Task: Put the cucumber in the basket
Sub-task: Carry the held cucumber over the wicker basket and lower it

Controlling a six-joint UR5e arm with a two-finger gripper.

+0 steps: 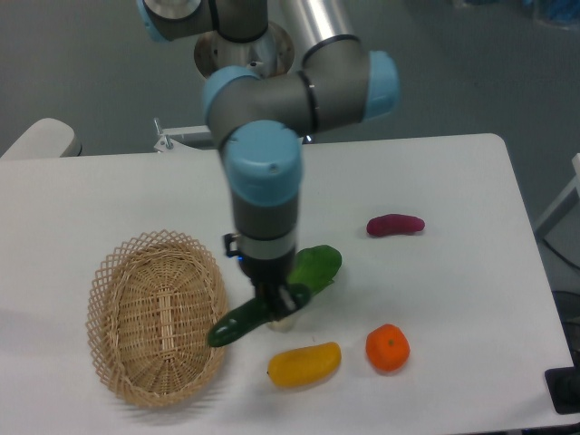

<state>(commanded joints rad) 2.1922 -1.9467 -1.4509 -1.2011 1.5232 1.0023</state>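
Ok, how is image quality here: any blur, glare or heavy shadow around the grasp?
Fixed camera: soft, slightly blurred throughout; even lighting, faint shadows; the glossy dark green cucumber shows a mild sheen; the gripper fingers are dark and indistinct, and the tan woven wicker basket lattice stays readable.

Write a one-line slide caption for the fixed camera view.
Pincer grips the cucumber beside the wicker basket, with bok choy just behind.
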